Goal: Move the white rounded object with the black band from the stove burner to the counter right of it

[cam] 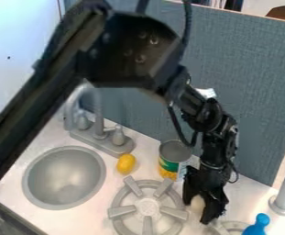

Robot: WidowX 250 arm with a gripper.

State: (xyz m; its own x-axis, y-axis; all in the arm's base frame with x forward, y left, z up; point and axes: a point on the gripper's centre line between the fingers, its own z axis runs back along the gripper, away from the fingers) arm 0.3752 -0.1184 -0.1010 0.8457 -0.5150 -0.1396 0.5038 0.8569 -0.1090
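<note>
Grasp step appears in hand: your gripper [197, 213] is at the pale object [197, 204], right of the left burner [148, 208]. You cannot tell whether it is pinched; verify grip before lifting.

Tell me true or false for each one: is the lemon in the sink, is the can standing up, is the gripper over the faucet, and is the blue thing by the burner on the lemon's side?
The lemon is in the sink. False: it lies on the counter, between the sink and the can.
The can is standing up. True.
The gripper is over the faucet. False: it is down at a pale rounded thing.
The blue thing is on the lemon's side of the burner. False: it is over on the other side.
The faucet is beside the sink. True.
</note>
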